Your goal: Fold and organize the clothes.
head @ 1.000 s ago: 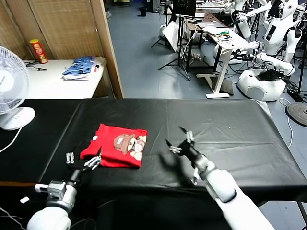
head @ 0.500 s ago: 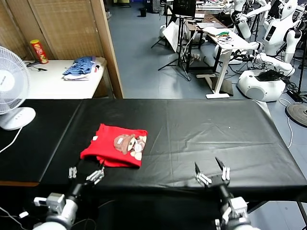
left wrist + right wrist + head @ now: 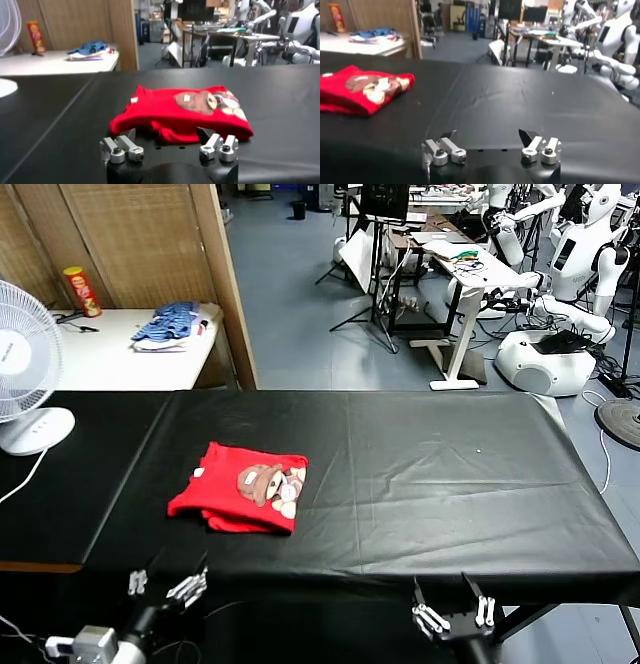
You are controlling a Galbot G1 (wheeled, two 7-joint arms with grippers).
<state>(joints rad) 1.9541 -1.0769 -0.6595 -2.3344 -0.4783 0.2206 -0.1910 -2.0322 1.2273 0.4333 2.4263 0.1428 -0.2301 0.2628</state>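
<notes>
My right gripper (image 3: 490, 142) hovers at the near edge of the black-covered table (image 3: 520, 110), fingers spread wide, nothing between them. Red T-shirt (image 3: 360, 90) lies folded well off to one side, cartoon print (image 3: 372, 85) facing up. Beyond the table: blue clothes pile (image 3: 372, 34) on a white side table (image 3: 365, 47), a wooden partition (image 3: 382, 15), white robots (image 3: 612, 45) and a cluttered desk (image 3: 545, 35).

Both arms cut off by bottom edge; T-shirt (image 3: 243, 500) underside hidden.
</notes>
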